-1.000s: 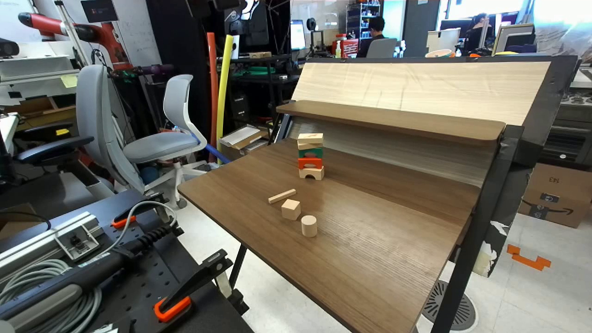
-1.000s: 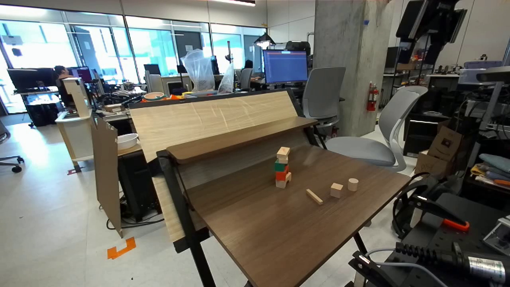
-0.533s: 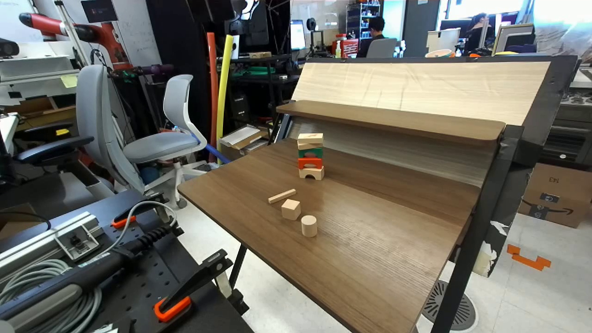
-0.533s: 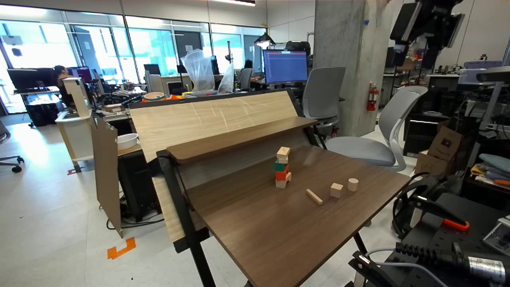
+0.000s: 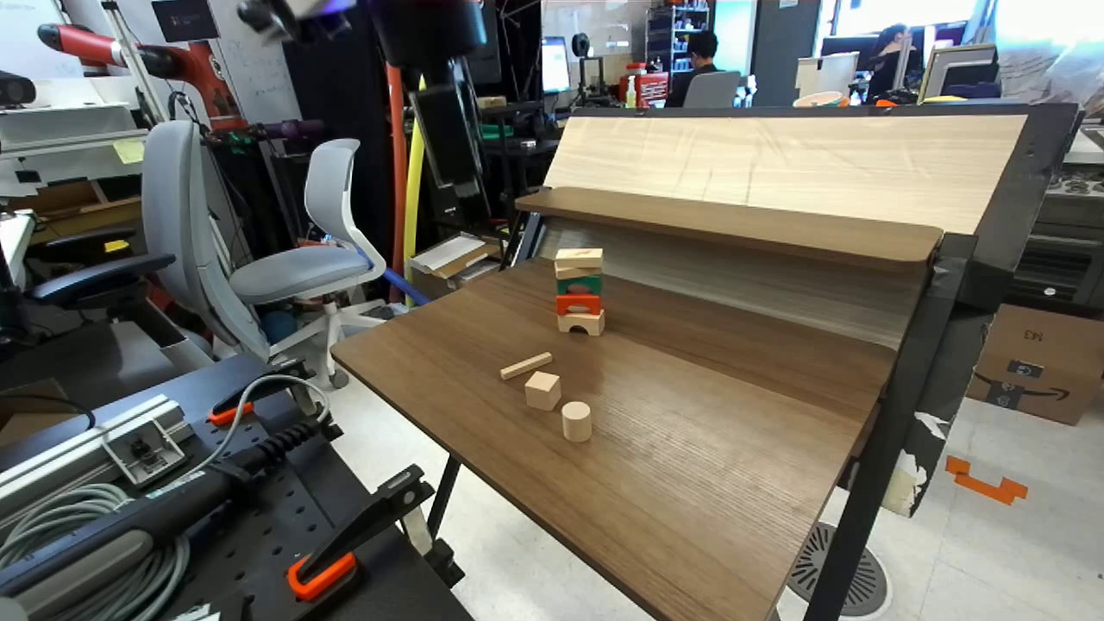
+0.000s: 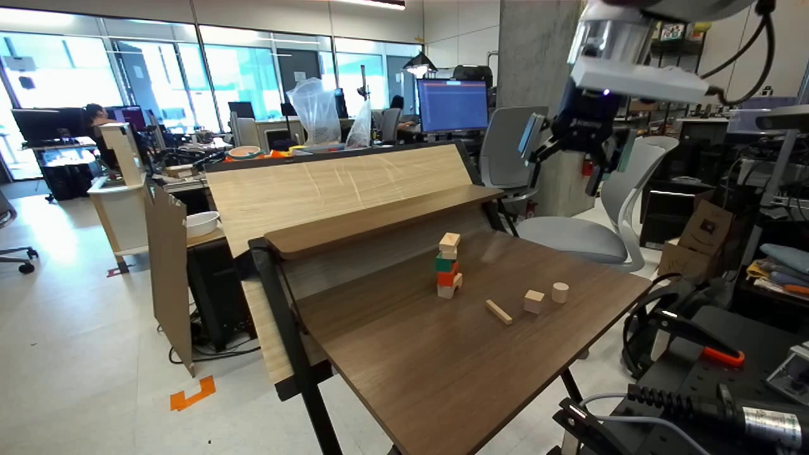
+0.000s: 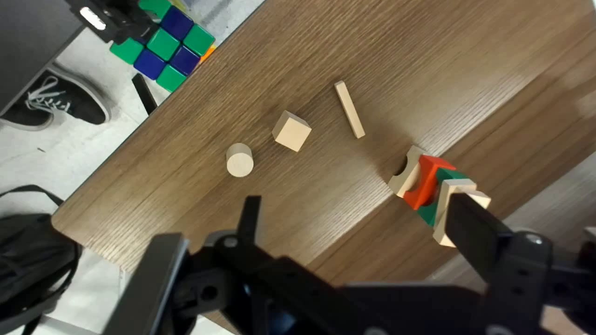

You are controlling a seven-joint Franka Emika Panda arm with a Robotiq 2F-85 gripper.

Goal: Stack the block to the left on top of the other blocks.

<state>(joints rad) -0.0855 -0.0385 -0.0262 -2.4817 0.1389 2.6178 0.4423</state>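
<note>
At the far left of my wrist view a black bag [image 7: 28, 256] shows below a pair of black shoes [image 7: 77, 97] with white laces, both beyond the edge of the brown surface [image 7: 298, 204]; a patch of green and dark-blue squares [image 7: 163, 44] shows toward the upper left, past that same edge. Coming onto the surface, I see a pale cylinder [image 7: 240, 160] standing on end, and near it, to its right, a pale wooden cube [image 7: 292, 132], which rests on the surface with a gap on either side, between the cylinder and a thin pale stick [image 7: 350, 110] that lies flat. My end effector [image 7: 355, 201] reaches in from the bottom of this view, its fingers [image 7: 250, 218] set wide apart with brown wood showing between them; in both exterior views I have it hanging well above the surface, well apart from the cube. Farthest right is the stack [image 7: 427, 177], partly covered by one of my fingers as my wrist sees it. In both exterior views the stack stands upright: a pale arch [image 5: 581, 320] at the bottom, a red-orange arch [image 5: 578, 300] on it, then a green block [image 5: 569, 285], with two pale pieces [image 5: 579, 258] on top.
</note>
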